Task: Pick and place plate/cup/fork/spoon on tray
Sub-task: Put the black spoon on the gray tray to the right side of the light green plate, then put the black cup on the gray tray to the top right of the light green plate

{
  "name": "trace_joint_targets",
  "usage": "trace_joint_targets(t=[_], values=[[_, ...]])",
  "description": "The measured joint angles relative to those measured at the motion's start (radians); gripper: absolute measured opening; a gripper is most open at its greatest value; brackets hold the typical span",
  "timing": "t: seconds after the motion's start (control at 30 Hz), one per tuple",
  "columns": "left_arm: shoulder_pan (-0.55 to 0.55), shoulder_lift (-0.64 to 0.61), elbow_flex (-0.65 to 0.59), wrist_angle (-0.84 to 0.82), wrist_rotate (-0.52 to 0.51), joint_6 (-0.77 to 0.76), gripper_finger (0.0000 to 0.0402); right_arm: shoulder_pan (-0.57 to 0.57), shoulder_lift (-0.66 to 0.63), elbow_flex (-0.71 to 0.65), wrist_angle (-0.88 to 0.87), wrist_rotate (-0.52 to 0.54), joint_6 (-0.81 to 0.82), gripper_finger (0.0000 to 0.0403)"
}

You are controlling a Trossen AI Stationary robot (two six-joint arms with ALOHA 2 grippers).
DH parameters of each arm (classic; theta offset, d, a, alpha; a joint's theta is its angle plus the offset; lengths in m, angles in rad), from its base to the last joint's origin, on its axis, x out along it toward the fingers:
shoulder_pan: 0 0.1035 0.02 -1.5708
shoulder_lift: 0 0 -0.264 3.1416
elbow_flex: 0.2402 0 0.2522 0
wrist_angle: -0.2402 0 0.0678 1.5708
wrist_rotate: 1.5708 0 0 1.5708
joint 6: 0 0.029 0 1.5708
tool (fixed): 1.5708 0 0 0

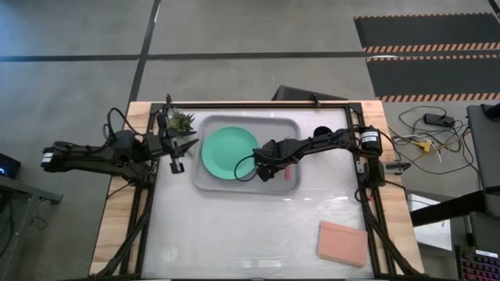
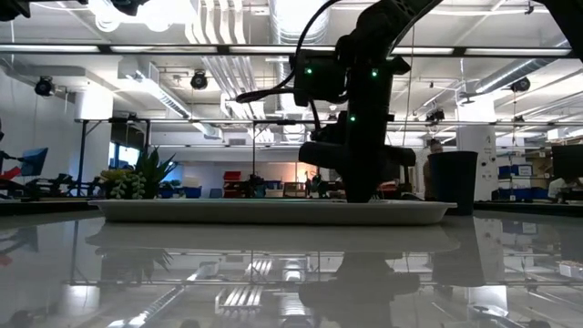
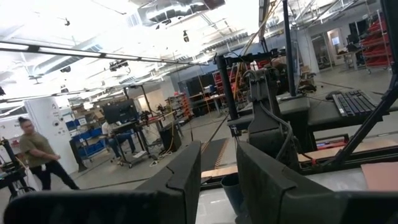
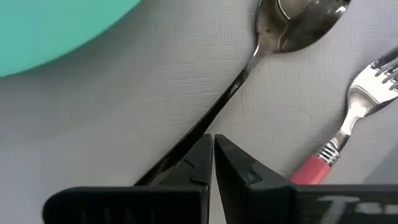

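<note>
No legible text, labels, brands or numbers anywhere in view

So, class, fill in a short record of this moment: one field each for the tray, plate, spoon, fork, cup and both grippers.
tray: large light-grey rectangular plastic tray on the table
plate: round mint-green plate, lying in the tray
spoon: dark spoon on the tray beside the plate
fork: pink-handled metal fork next to the spoon
cup: dark cylindrical cup outside the tray
right gripper: low over the tray, fingers nearly together at the spoon's handle
left gripper: waiting beside the tray
</note>
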Motion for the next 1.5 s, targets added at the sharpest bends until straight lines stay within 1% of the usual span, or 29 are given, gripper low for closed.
trace_joint_targets(t=[0.27,0.43,0.6,0.7,0.83,0.93,1.07,1.17,1.3,1.4,1.5], values=[[0.000,0.000,0.000,0.000,0.000,0.000,0.0085,0.000,-0.001,0.000,-0.003,0.003,-0.006,0.0008],[-0.001,0.000,0.000,0.000,0.000,0.000,0.0085,0.000,-0.036,0.000,-0.025,0.011,-0.013,0.0008],[-0.001,0.000,0.000,0.000,0.000,0.000,0.0085,0.000,-0.114,0.000,-0.032,0.016,-0.014,0.0008],[-0.001,0.000,0.000,0.000,0.000,0.000,0.0085,0.000,-0.176,0.000,-0.061,0.041,-0.013,0.0008],[0.000,0.001,0.000,0.000,0.000,0.000,0.0085,-0.021,-0.267,0.000,-0.155,0.068,-0.002,0.0008],[0.000,0.003,0.000,0.000,0.000,0.000,0.0085,-0.043,-0.335,0.000,-0.241,0.122,0.009,0.0009],[0.000,0.003,0.000,0.001,0.000,0.000,0.0085,-0.078,-0.414,-0.008,-0.340,0.180,0.066,0.0009],[0.000,0.003,0.000,0.001,0.000,0.000,0.0085,-0.092,-0.449,-0.018,-0.375,0.186,0.112,0.0011],[0.000,0.002,0.000,0.001,0.000,0.000,0.0085,-0.107,-0.459,-0.025,-0.431,0.169,0.143,0.0034],[0.000,0.003,0.000,0.001,0.000,0.000,0.0085,-0.122,-0.450,-0.032,-0.470,0.173,0.157,0.0069],[0.000,0.003,0.000,0.001,0.000,0.000,0.0085,-0.138,-0.430,-0.038,-0.507,0.226,0.175,0.0110]])
